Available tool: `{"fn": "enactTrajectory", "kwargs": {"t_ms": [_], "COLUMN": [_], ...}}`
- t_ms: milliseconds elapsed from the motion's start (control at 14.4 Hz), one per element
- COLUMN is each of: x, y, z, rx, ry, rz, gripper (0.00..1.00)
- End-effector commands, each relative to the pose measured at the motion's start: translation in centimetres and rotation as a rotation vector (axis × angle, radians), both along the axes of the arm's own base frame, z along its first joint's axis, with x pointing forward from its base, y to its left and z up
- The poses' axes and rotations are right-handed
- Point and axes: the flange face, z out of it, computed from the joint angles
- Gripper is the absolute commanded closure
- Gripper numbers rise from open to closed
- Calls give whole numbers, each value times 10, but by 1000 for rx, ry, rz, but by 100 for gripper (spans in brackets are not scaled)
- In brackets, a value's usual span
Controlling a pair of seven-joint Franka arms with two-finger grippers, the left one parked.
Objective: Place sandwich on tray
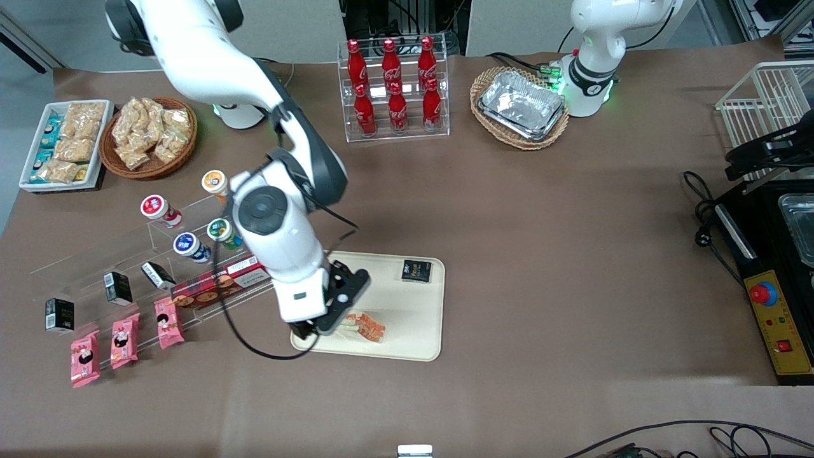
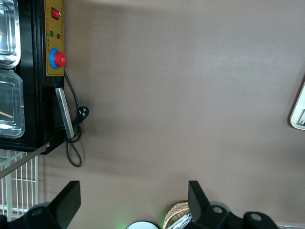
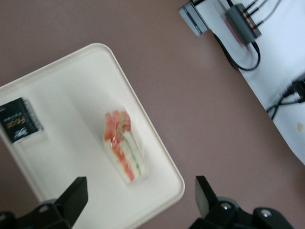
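The wrapped sandwich point(image 1: 367, 325) point(image 3: 123, 145), white bread with orange-red and green layers, lies on the cream tray point(image 1: 416, 318) point(image 3: 71, 109), near the tray edge closest to the front camera. My gripper point(image 1: 318, 327) point(image 3: 140, 202) hangs just above the tray's corner beside the sandwich. Its fingers point(image 3: 76, 195) stand wide apart and hold nothing; the sandwich lies free of them.
A small black packet point(image 1: 416, 271) point(image 3: 19, 120) lies on the tray farther from the camera. Beside the tray, toward the working arm's end, a clear stepped rack holds a red biscuit box point(image 1: 219, 287), cups and pink packets point(image 1: 124, 340). Cola bottles point(image 1: 394, 86) stand farther back.
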Motion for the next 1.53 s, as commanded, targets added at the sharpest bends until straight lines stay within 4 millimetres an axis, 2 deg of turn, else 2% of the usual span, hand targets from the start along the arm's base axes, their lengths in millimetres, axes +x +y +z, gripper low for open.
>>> {"fn": "enactTrajectory", "kwargs": {"t_ms": [0, 278, 557, 835, 1044, 1184, 1462], "x": [-15, -47, -80, -114, -133, -135, -144], "y": [-33, -66, -108, -157, -198, -209, -193], "z": [51, 108, 153, 188, 195, 196, 206], "rx": [31, 31, 32, 38, 53, 53, 31], "ry": [86, 187, 256, 312, 316, 309, 267], "rz": [-63, -216, -445, -639, -704, -821, -975], "gripper": [0, 0, 0, 0, 0, 0, 0]}}
